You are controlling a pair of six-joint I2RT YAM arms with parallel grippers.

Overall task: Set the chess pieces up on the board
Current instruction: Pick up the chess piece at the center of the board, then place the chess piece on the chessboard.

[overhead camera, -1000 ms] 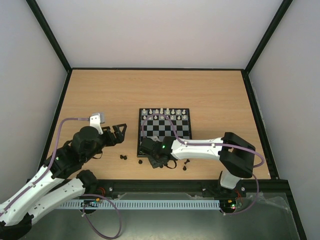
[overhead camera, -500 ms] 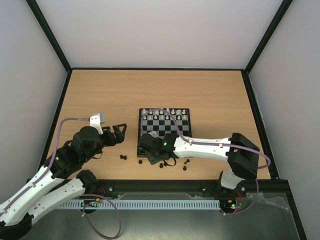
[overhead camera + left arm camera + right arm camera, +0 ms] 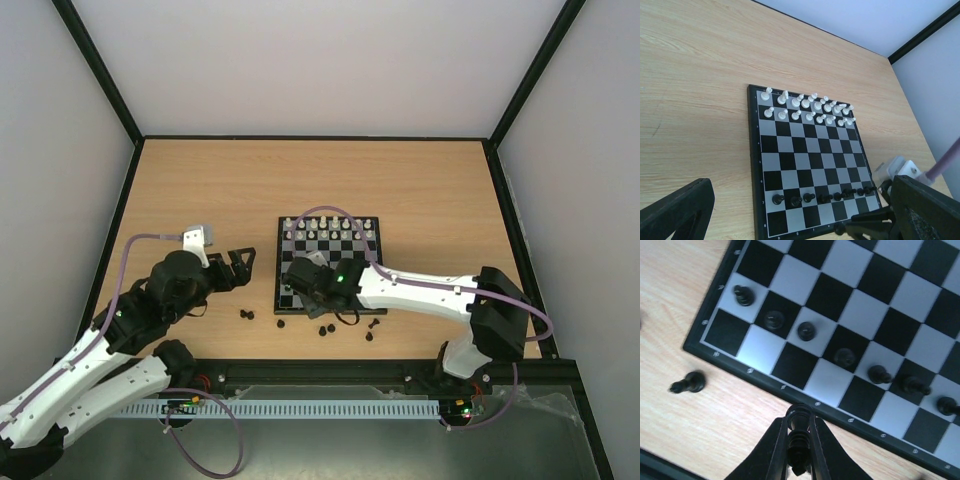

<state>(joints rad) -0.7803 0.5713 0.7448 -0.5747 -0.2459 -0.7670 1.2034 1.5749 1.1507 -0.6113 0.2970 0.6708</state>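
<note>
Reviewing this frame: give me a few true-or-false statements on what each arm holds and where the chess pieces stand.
1. The right fingers are shut on a black piece. True.
2. The left fingers grip a white piece. False: they are open and empty, off the left side of the board.
3. The white pieces stand in two rows along the board's far edge. True.
4. Every black piece is already on the board. False: the loose black pieces are on the table by the board's near edge; the right wrist view shows one standing upright.
</note>
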